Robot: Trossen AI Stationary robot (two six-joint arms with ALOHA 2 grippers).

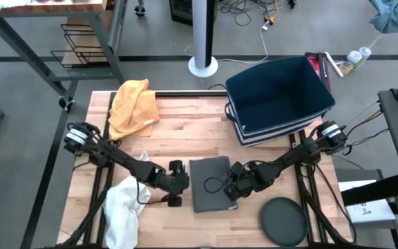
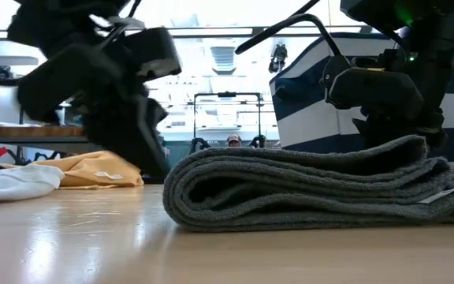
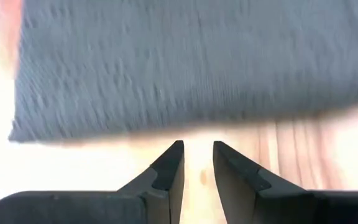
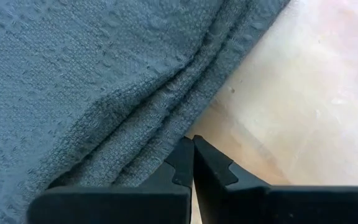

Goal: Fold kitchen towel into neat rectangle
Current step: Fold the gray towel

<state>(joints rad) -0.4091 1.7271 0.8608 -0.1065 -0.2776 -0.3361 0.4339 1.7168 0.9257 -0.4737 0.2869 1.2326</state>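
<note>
**Grey towel folded at table centre, both grippers at its edges**

Kitchen towel (image 1: pixel 210 183) lies on the wooden table (image 1: pixel 185 124) near the front edge, already a compact grey rectangle. Low view shows several stacked layers with a rounded fold on one side and loose edges on the other.

Left gripper (image 1: pixel 176 185) sits just beside the towel's left edge, jaws a little apart with nothing between them; bare wood shows in the gap in its wrist view. Right gripper (image 1: pixel 235 185) rests at the towel's right edge, jaws together. It does not appear to pinch cloth, though the tips touch the layered hem.

Handling, as judged: soft, light, limp knit; no stiffness, so it sags wherever unsupported. The textured weave should grip well. Layers can slide or splay if dragged. Best hold is at corners or the loose layered edge, pinching all plies together.

Also present: yellow cloth (image 1: pixel 133 107), white cloth (image 1: pixel 121 207), blue bin (image 1: pixel 278 97), dark round lid (image 1: pixel 283 221).
</note>
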